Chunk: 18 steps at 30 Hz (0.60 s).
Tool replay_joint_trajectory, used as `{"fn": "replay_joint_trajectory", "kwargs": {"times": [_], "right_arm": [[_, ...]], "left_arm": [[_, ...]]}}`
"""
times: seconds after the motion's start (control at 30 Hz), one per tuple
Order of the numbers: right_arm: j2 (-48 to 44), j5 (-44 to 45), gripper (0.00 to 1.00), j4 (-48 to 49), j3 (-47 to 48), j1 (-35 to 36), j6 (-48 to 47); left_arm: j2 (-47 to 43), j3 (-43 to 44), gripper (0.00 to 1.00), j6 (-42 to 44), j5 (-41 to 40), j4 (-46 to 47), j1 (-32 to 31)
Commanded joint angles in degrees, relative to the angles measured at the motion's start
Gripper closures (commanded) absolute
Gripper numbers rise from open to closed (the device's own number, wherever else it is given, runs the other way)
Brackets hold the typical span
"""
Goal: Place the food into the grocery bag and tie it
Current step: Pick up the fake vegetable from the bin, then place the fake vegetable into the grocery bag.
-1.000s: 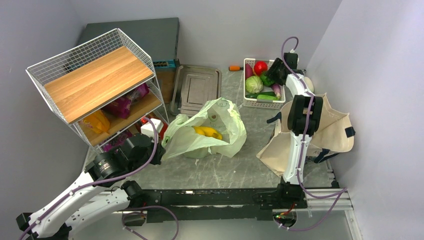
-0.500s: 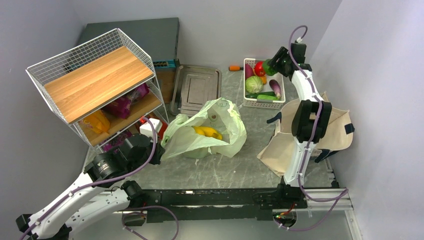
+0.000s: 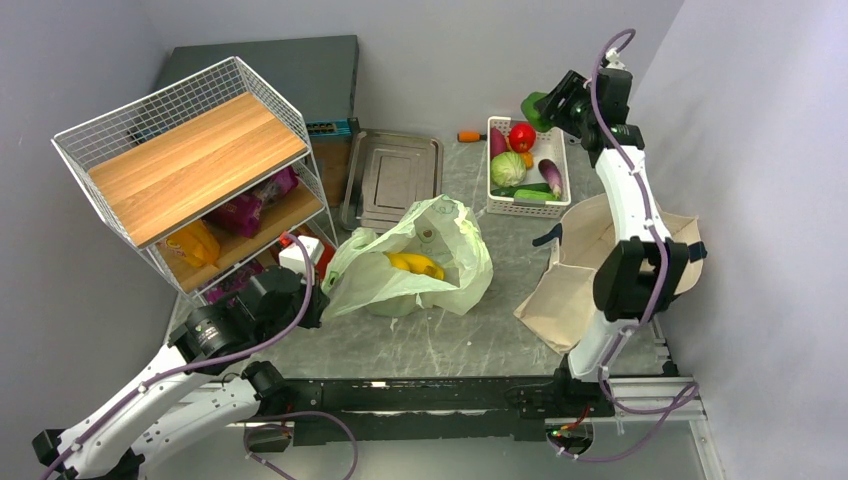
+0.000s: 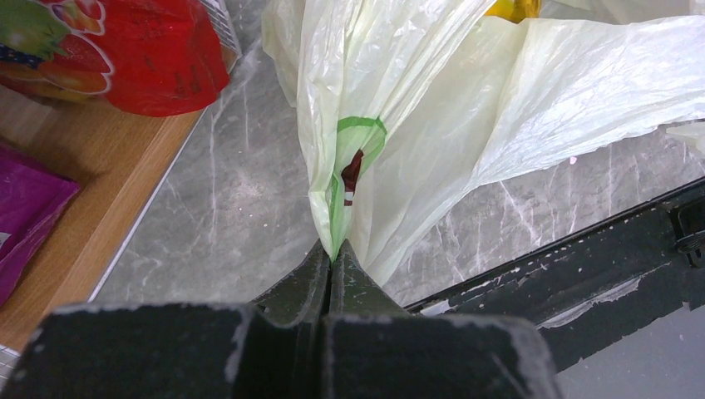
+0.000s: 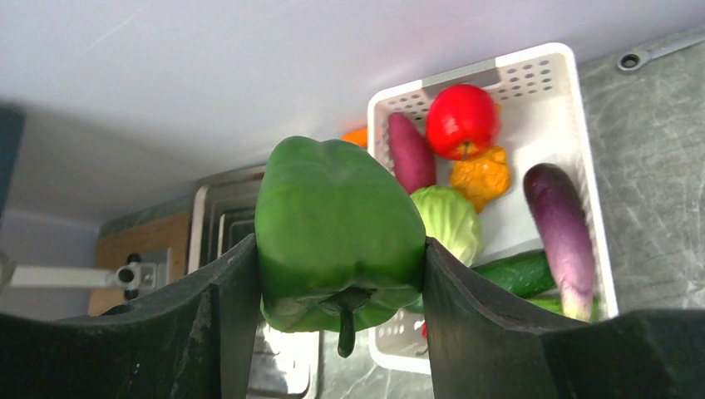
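Note:
The pale-green grocery bag (image 3: 410,262) lies open mid-table with yellow bananas (image 3: 416,264) inside. My left gripper (image 3: 318,306) is shut on the bag's near-left edge (image 4: 349,158), which shows an avocado print. My right gripper (image 3: 540,104) is shut on a glossy green pepper (image 5: 337,229) and holds it in the air above the white basket (image 3: 560,205). In the right wrist view the pepper's stem points down between the fingers (image 5: 233,316). Grapes and lemon are not visible.
The white basket (image 5: 574,125) holds a tomato (image 3: 521,135), cabbage (image 3: 507,168), eggplants and cucumber. A metal tray (image 3: 392,178) lies behind the bag. A wire shelf (image 3: 190,170) with packets stands left. A beige tote (image 3: 600,260) lies right.
My right gripper has lifted the green pepper out of the basket and raised it toward the back. The left gripper and the bag have stayed still.

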Motion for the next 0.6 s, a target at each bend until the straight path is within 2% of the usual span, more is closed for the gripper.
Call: {"fn": "replay_joint_trajectory", "kwargs": {"times": [0.0, 0.17, 0.4, 0.57], "right_arm": [[-10.74, -2.28, 0.61, 2.45, -3.69, 2.22, -2.40], [-17.87, -4.12, 0.61, 1.74, -5.98, 6.03, -3.91], [-28.00, -5.12, 0.61, -0.82, -7.99, 15.75, -7.05], [-34.90, -11.02, 0.60, 1.91, -13.64, 21.94, -6.47]], "left_arm": [[0.03, 0.02, 1.00, 0.83, 0.82, 1.67, 0.33], [0.17, 0.02, 1.00, 0.85, 1.02, 1.77, 0.35], [0.46, 0.09, 1.00, 0.77, 1.03, 1.62, 0.44], [0.38, 0.10, 1.00, 0.60, 0.72, 1.57, 0.44]]}}
